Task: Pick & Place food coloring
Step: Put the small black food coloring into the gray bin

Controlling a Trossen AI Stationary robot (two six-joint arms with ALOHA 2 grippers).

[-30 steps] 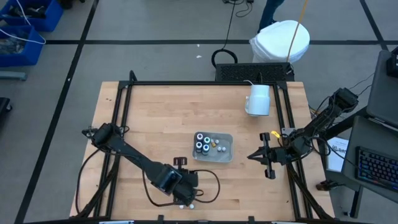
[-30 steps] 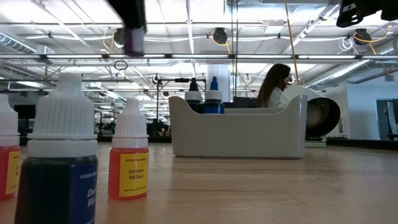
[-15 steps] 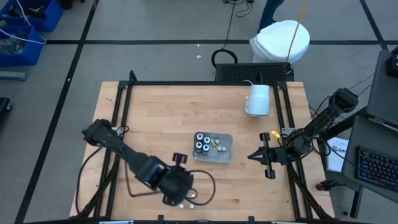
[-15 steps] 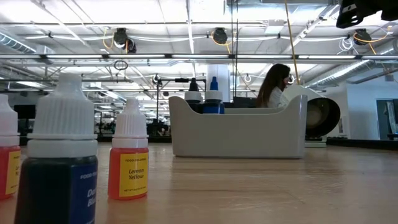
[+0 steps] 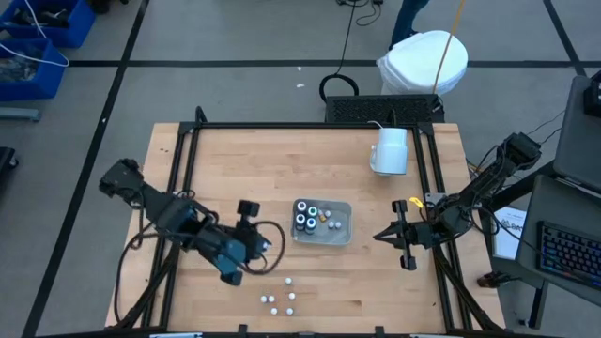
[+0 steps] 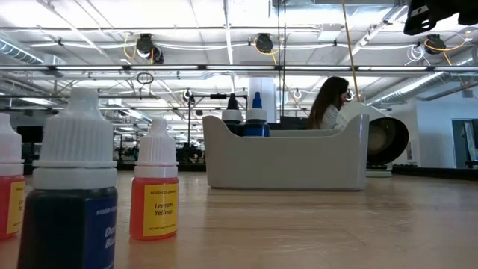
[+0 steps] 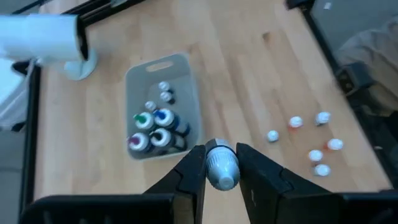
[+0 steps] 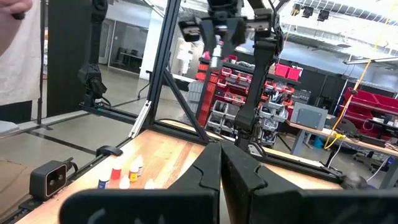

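My left gripper [image 5: 252,244] hangs over the table's middle, left of the clear tray [image 5: 346,228], and is shut on one white-capped dropper bottle [image 7: 221,168]. The right wrist view shows this gripper [image 8: 217,38] high up with the bottle [image 8: 214,59] below it. The tray holds dark pots [image 7: 152,127] and small bottles [image 7: 165,92]. Several dropper bottles [image 5: 282,299] stand on their bases near the near edge; the low view shows a blue one [image 6: 75,198] and a yellow one [image 6: 154,190] up close. My right gripper [image 5: 379,235] waits shut, right of the tray. My left gripper pinches the dropper bottle between its two fingers [image 7: 191,171], one on each side of the ribbed white cap [image 7: 220,160]. The fingers come from above, pointing down. The bottle is lifted clear of the table and hangs below the fingers [image 8: 214,59].
A large white mug [image 5: 391,150] lies near the far right corner. A black frame [image 5: 183,169] runs along the table's edges. Bare wood lies between the tray and the loose bottles. A person [image 6: 328,104] sits in the room beyond the table.
My left gripper has risen from the loose bottles at the near edge, out of the low view, carrying one bottle. It has swung toward the far edge and a little left. The remaining bottles stay where they were.
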